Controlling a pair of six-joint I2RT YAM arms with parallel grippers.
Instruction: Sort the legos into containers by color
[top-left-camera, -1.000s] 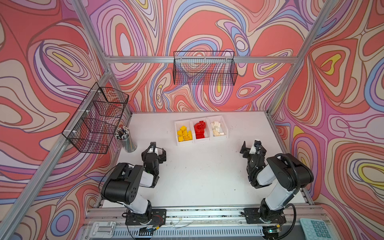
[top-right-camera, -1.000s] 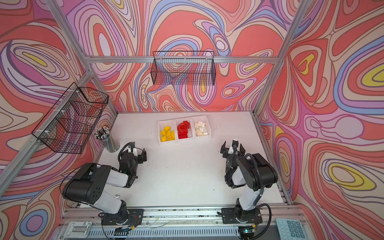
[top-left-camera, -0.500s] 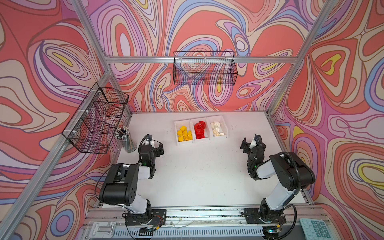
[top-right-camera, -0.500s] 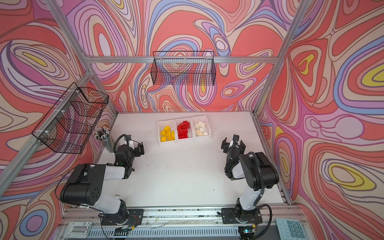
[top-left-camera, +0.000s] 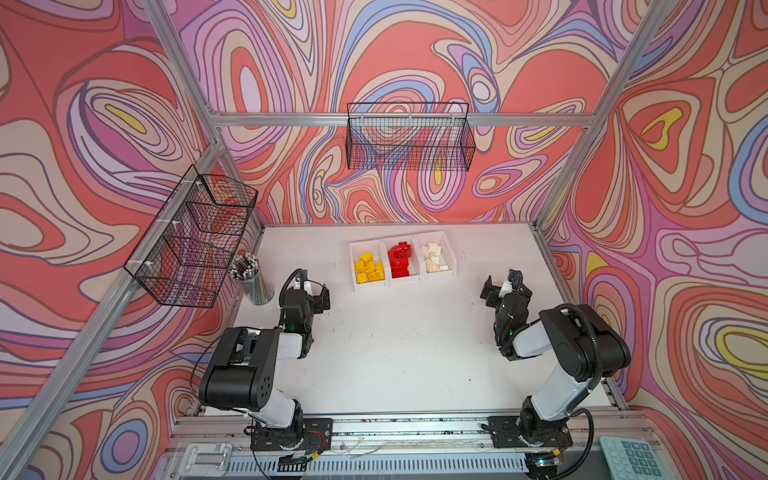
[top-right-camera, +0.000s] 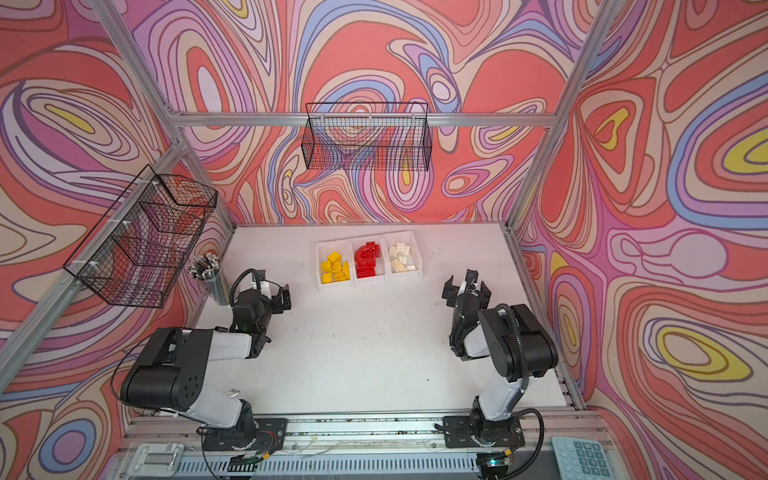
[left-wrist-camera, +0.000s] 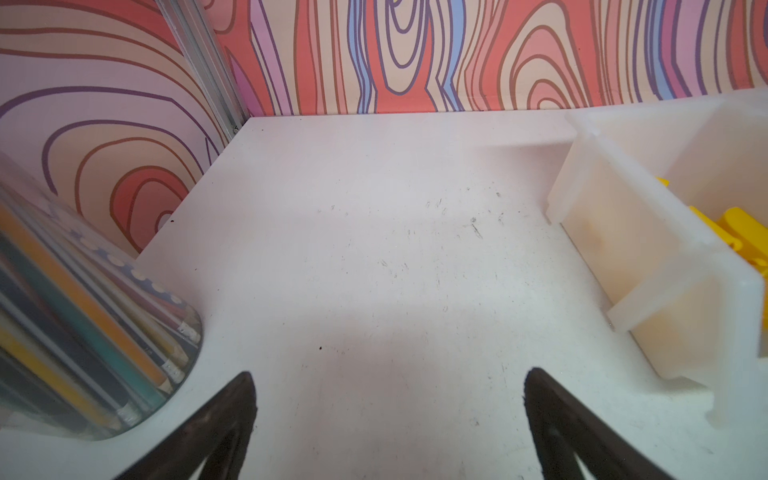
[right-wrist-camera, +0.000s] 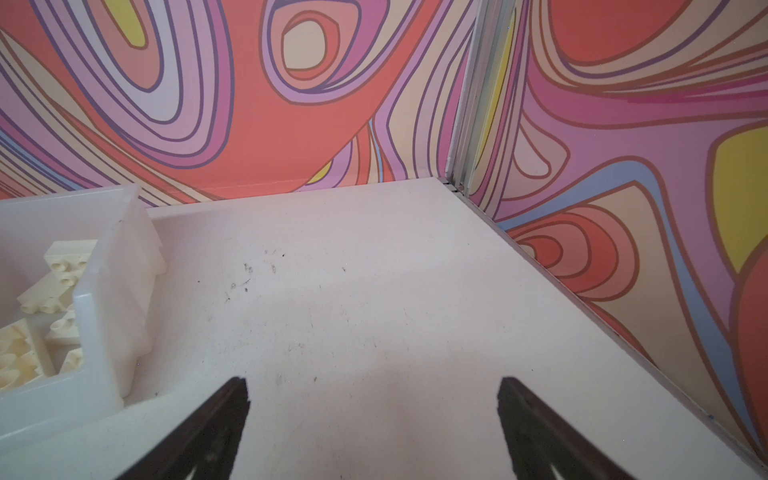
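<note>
Row of three white containers (top-left-camera: 405, 281) sat at the back middle of the desk (top-left-camera: 407, 353), joined side by side. In both top views the legos were all inside, sorted: yellow legos (top-left-camera: 368, 270) in the left bin, red legos (top-left-camera: 400, 262) with the arch piece in the middle bin, white legos (top-left-camera: 434, 259) in the right bin. No bricks lay loose on the desk.

Left gripper (top-left-camera: 309, 291) hovered low over the desk, left of the containers and just right of the cup of pencils (top-left-camera: 253, 282). Its jaws were spread wide and held nothing. In the left wrist view the two dark tips stood far apart over bare desk, with the pencil cup (left-wrist-camera: 83, 311) on one side. On the other side was the yellow bin's outer wall (left-wrist-camera: 623, 249), with a bit of yellow brick (left-wrist-camera: 744, 228) showing over it.

Right gripper (top-left-camera: 506, 286) hovered right of the containers, near the desk's right edge. Its jaws were also wide and empty. In the right wrist view the tips were apart over bare desk, and the white bin's wall (right-wrist-camera: 116, 299) sat off to one side with white bricks (right-wrist-camera: 62, 266) inside it.

Neither gripper touched the containers. Both arms were folded back toward their bases at the front rail.

Two black wire baskets hung on the walls, one at the back (top-left-camera: 409, 141) and one on the left (top-left-camera: 195, 241). A calculator (top-left-camera: 631, 457) lay at the front right corner, off the desk.
</note>
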